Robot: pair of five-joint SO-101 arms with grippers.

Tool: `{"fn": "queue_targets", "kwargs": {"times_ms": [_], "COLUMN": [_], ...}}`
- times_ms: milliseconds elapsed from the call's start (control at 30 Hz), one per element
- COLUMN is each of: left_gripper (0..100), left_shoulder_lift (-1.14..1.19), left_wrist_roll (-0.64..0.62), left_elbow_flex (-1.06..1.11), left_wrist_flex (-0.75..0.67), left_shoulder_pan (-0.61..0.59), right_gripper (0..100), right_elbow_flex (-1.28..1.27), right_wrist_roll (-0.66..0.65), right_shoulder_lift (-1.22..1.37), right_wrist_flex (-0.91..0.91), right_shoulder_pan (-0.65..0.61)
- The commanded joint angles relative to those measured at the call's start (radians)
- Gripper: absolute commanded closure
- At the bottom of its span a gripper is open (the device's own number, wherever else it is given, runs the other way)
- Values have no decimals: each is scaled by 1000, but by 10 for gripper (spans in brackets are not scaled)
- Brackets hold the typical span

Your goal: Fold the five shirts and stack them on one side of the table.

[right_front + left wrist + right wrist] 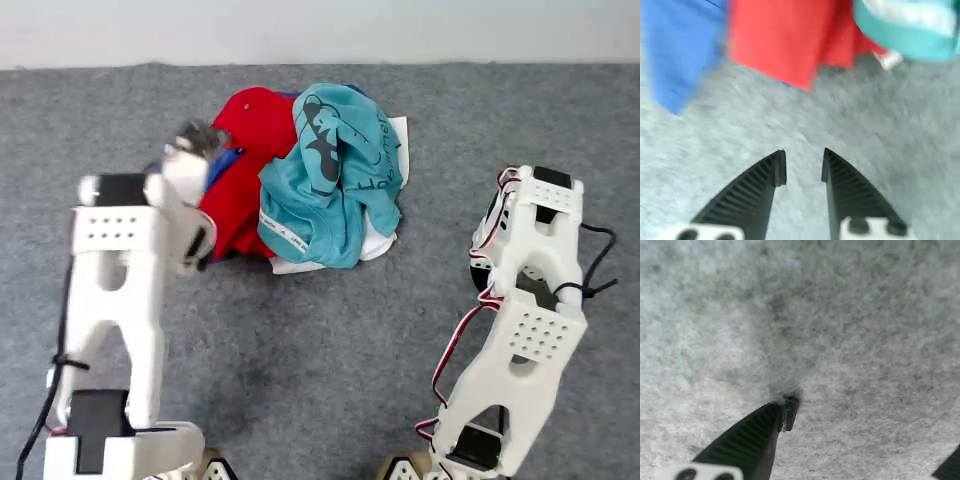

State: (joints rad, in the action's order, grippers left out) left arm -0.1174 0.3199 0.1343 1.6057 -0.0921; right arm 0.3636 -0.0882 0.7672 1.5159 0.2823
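Shirts (310, 180) lie crumpled in one heap at the table's (300, 350) twelve o'clock. Left gripper (800, 167), jaws narrowly parted and empty, hovers at the heap's nine o'clock; right gripper (870, 440) gapes wide at three. Folding looks unstarted; next, pinch one shirt free.

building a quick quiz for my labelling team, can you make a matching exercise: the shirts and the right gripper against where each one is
Things
1. teal crumpled shirt with dark print
2. red crumpled shirt
3. white shirt
4. right arm's black gripper

Places
A. over bare grey table felt, away from the shirts
B. on top of the other shirts
C. lowest, only edges showing
D. next to the left arm

Pairs: 1-B, 2-D, 3-C, 4-A
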Motion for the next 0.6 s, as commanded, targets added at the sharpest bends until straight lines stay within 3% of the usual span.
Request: {"fn": "queue_targets", "kwargs": {"times_ms": [0,100,267,467,567], "left_gripper": [858,829,693,689,667], "left_shoulder_lift": [-29,20,206,466,614], "left_wrist_roll": [5,5,6,0,6], "left_elbow_flex": [-97,-102,-134,-364,-532], "left_wrist_flex": [-57,-153,-150,-84,20], "left_shoulder_pan": [-51,-69,-63,-32,5], "right_gripper": [503,503,503,502,502], "right_elbow_flex": [6,6,6,6,6], "right_wrist_roll": [-12,-12,-12,-12,-12], "right_shoulder_lift": [73,73,73,73,73], "right_wrist_flex": [-7,-7,-7,-7,-7], "right_shoulder_pan": [-44,-44,-44,-44,-44]}}
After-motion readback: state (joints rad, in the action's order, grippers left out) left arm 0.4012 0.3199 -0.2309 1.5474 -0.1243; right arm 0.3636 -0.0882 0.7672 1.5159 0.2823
